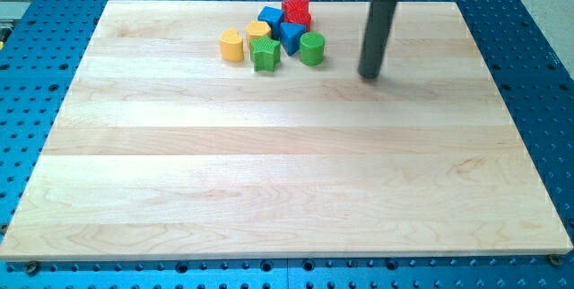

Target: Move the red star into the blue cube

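Note:
The red star [297,10] sits near the board's top edge, at the top right of a tight cluster of blocks. The blue cube [270,17] lies just to its left, touching or nearly touching it. A blue triangular block [291,35] sits below another red block, which is right below the red star. My tip [369,75] is at the end of the dark rod, to the right of and below the cluster, about 60 px right of the green cylinder [312,48]. It touches no block.
In the same cluster are a yellow heart-shaped block [232,45] at the left, a yellow block [258,30] beside the blue cube, and a green star [265,54] at the bottom. The wooden board [287,163] rests on a blue perforated table [538,74].

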